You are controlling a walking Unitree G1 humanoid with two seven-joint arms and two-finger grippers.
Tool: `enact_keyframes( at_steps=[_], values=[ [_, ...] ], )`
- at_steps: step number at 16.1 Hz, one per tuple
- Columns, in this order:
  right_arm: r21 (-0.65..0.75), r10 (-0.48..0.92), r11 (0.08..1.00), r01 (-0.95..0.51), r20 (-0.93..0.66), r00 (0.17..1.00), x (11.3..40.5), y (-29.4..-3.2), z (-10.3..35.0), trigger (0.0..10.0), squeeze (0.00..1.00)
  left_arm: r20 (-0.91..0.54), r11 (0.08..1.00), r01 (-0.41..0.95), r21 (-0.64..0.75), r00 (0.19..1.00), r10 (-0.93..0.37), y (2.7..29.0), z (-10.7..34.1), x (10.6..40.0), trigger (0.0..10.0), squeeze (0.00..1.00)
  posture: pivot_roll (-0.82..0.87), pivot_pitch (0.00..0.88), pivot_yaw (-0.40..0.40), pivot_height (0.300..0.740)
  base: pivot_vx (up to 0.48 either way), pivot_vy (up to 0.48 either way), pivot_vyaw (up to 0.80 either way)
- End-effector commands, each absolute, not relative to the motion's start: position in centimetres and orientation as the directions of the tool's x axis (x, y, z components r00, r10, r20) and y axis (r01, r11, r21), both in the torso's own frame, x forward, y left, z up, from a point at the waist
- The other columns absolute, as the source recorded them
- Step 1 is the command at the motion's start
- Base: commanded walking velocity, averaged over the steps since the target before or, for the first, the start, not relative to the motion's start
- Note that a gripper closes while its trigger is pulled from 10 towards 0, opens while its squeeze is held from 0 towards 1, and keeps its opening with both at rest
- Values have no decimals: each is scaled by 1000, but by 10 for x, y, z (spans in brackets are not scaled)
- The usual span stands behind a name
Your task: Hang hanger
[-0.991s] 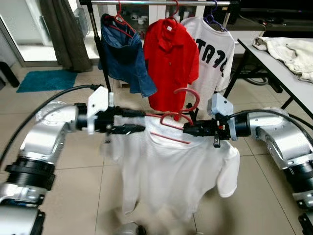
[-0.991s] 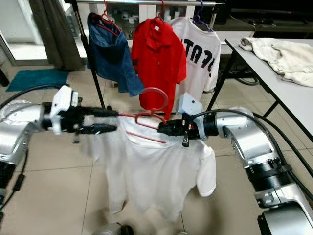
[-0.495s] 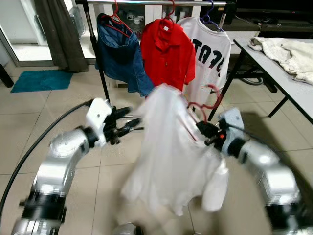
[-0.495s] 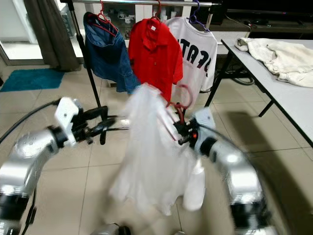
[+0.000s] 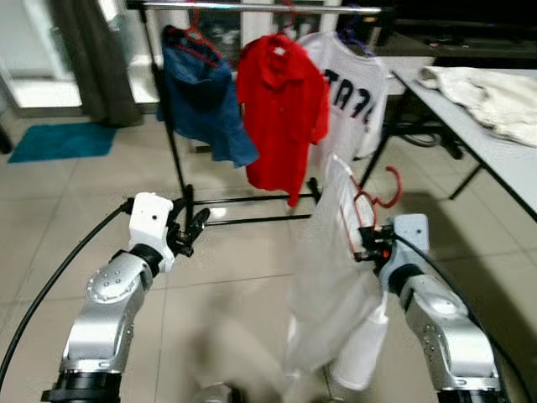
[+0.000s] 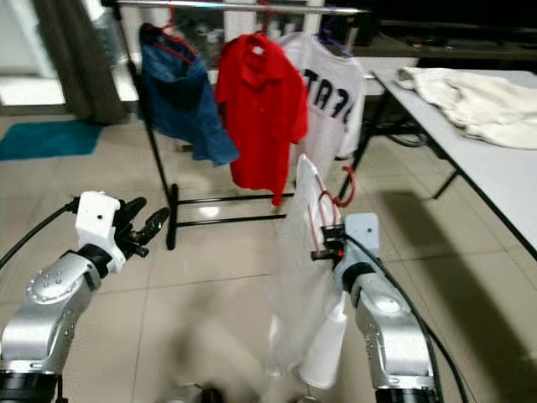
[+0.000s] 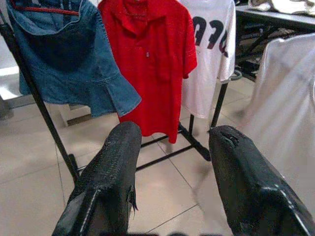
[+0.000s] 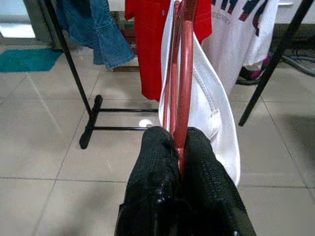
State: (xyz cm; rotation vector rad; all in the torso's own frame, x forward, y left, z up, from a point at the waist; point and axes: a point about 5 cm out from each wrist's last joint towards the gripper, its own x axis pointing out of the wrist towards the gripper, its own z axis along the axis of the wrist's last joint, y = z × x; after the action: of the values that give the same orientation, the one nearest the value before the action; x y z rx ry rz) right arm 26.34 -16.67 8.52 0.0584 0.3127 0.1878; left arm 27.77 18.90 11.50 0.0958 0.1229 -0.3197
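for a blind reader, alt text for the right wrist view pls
The right gripper pinches a red plastic hanger carrying a white t-shirt. Beyond stand a black clothes rack, a blue denim garment and tiled floor.

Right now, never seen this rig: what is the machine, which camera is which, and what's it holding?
It is a humanoid robot with two silver arms, each ending in two black fingers. The two wide pictures come from its head, looking forward and down. The two close ones come from cameras on its wrists, looking along the fingers.

The right gripper is shut on a red hanger that carries a white shirt; the shirt hangs down edge-on over the tiled floor. The left gripper is open and holds nothing.

Ahead stands a clothes rack with a denim top, a red shirt and a printed white tee already hung. On the robot's right is a table with a pale garment lying on it.
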Motion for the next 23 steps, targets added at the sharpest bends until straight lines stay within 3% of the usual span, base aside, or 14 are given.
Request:
enact_keyframes(
  at_steps=[1,5,8,9,11,12,18,23],
  values=[
    [88,192,980,-177,-221,956,265,-166,101,10000,0,-129,948,309,77,946,-298,185,116,277,10000,0,-40,0,-4,740,0,0,0],
    [116,52,993,-36,-133,990,272,-169,107,10000,0,-126,953,294,75,951,-284,175,118,277,10000,0,-41,0,-6,740,0,0,0],
    [168,101,983,-80,-123,987,271,-162,108,10000,0,-120,956,287,59,953,-279,169,119,280,10000,0,-53,0,1,740,0,0,0],
    [53,4,999,3,-139,990,273,-167,105,10000,0,-120,960,279,39,955,-272,169,118,282,10000,0,-58,0,4,740,0,0,0],
    [156,71,987,-38,-212,975,271,-166,97,10000,0,-128,962,270,35,956,-263,169,117,284,10000,0,-69,0,7,740,0,0,0],
    [103,44,994,-23,-208,977,272,-170,98,10000,0,-128,960,277,36,954,-271,168,117,285,10000,0,-69,0,6,740,244,0,0],
    [109,86,992,-62,-231,969,272,-168,98,10000,0,-130,959,278,51,954,-270,166,118,288,10000,0,-71,0,3,740,257,0,0],
    [106,91,992,-69,-220,971,275,-166,102,10000,0,-126,956,290,51,951,-282,163,119,291,10000,0,-76,0,5,740,261,0,-436]
  ],
)
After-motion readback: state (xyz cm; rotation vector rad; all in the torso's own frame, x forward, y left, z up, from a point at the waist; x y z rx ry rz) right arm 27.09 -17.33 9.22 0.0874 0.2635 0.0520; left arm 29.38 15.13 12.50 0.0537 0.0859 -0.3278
